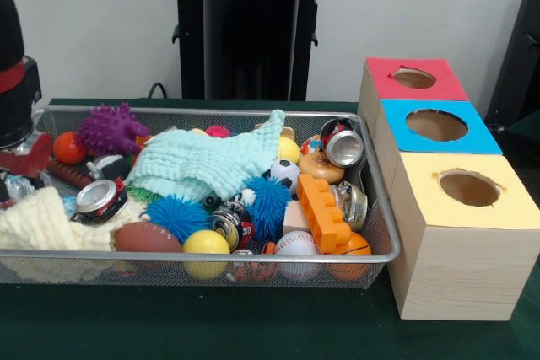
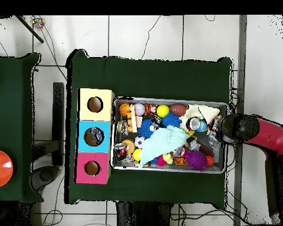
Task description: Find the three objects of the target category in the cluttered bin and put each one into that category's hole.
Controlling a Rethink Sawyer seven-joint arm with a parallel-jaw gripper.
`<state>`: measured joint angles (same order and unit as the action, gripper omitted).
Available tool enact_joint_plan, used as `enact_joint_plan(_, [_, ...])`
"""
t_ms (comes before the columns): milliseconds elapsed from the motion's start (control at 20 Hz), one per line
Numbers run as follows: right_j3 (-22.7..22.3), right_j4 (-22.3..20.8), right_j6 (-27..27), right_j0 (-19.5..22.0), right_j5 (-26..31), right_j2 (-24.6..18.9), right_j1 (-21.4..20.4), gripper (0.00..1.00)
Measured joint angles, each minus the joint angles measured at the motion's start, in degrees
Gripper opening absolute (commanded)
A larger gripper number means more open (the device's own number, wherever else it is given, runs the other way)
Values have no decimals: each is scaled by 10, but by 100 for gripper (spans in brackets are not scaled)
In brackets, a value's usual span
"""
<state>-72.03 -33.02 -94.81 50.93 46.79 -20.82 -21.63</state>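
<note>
Silver wire mesh forms the long rectangular bin [image 1: 381, 208], and you can see it is crowded to the rim, so judge the sorting as barely begun, if at all. The target category is not stated; balls, crushed cans and soft spiky toys are all candidates. A smooth yellow ball [image 1: 206, 244] sits against the near wall beside a brown leathery toy football [image 1: 146, 237] and a white stitched baseball [image 1: 296, 244]. A dented metal can [image 1: 343, 148] lies against the wall nearest the box, next to an orange studded plastic building block [image 1: 323, 211]. A pale green waffle-knit cloth [image 1: 211, 163] drapes over the middle, likely hiding more pieces beneath. A purple knobbly rubber toy [image 1: 110, 129] sits in the far corner.

Outside the mesh stands the wooden box with red, blue and yellow tops [image 1: 460, 233], each with a round hole; you cannot see inside them.

The red and black arm's gripper [image 1: 24, 158] hangs at the bin's opposite end; whether it is spread or pinched cannot be told.
</note>
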Motion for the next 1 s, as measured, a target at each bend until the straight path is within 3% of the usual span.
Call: enact_joint_plan(1000, [50,1,0,-14,3,-3,37,100])
